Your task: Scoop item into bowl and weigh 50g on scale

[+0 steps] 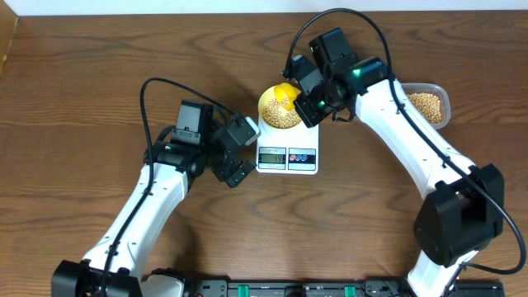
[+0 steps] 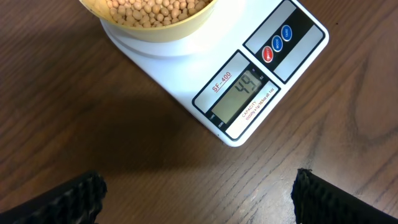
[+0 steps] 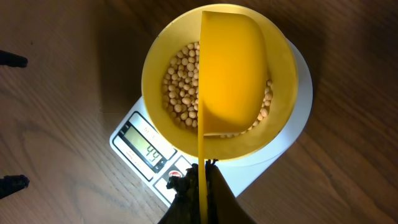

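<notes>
Tan beans (image 3: pixel 180 93) lie in a yellow bowl (image 3: pixel 155 62) on a white scale (image 2: pixel 186 87) — its display (image 2: pixel 242 93) reads 49. The right gripper (image 3: pixel 202 180), pinching a yellow scoop (image 3: pixel 233 68), holds it over the bowl. The left gripper (image 2: pixel 196 193) hangs beside the scale — jaws spread wide.

The scene is set on a wooden table (image 1: pixel 74 99), topped in dark brown wood with a long, wavy grain that runs left to right in the overhead view. Beyond its far edge a pale, plain strip (image 1: pixel 165 7) is seen; whether this is wall or floor cannot be told. A lighter brown band (image 1: pixel 7 41) is seen along the table's left edge at the far corner. The wood is lit evenly from above, and only soft, blurred shadows are cast on it.
</notes>
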Tool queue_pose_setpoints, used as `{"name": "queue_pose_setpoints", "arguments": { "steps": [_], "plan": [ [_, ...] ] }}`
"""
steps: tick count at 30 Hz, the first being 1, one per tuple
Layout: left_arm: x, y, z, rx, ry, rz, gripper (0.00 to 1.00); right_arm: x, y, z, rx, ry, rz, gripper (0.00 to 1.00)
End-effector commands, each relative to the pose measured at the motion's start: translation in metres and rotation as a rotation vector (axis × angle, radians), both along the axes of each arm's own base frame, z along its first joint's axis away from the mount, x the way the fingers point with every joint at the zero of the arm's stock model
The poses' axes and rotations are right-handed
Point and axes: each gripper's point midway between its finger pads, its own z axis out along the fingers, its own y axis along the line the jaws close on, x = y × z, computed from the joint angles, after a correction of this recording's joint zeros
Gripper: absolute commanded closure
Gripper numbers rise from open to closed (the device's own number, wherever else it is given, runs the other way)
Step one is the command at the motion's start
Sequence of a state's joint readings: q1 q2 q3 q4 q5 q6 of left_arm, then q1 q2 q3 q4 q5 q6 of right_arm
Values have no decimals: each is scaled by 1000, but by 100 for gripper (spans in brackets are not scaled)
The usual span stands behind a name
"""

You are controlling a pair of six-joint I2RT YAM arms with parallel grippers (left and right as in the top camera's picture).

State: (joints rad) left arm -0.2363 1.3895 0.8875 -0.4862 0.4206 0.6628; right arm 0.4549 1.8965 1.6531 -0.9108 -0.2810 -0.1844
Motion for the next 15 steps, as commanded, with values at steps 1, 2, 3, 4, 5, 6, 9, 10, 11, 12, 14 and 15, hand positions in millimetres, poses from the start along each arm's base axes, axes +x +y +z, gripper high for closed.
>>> {"name": "queue_pose_setpoints", "arguments": {
  "steps": [1, 2, 3, 4, 5, 6, 9, 10, 11, 12, 14, 15],
  "plan": [
    [0, -1, 5, -9, -17, -13, 2, 5, 1, 20, 29, -44, -10, 99],
    [0, 0, 5, -9, -17, -13, 2, 6, 1, 21, 26, -51, -9, 99],
    [0, 0, 5, -9, -17, -13, 2, 6, 1, 21, 25, -56, -3, 99],
    [0, 0, 5, -9, -17, -13, 2, 7, 2, 21, 25, -61, 2, 99],
    [0, 0, 5, -9, -17, -13, 2, 7, 2, 21, 25, -64, 4, 99],
    [0, 0, 5, -9, -17, -13, 3, 7, 2, 21, 24, -66, 8, 99],
    [0, 0, 5, -9, -17, -13, 2, 8, 2, 21, 23, -68, 10, 99],
    [0, 0, 5, -9, -17, -13, 2, 8, 1, 21, 20, -70, 7, 99],
    [0, 0, 5, -9, -17, -13, 2, 9, 1, 21, 16, -73, 6, 99],
    [0, 0, 5, -9, -17, -13, 3, 9, 0, 21, 13, -75, 4, 99],
    [0, 0, 5, -9, -17, -13, 2, 10, 0, 21, 13, -77, 3, 99],
    [0, 0, 5, -9, -17, -13, 2, 10, 0, 21, 13, -77, 3, 99]
  ]
}}
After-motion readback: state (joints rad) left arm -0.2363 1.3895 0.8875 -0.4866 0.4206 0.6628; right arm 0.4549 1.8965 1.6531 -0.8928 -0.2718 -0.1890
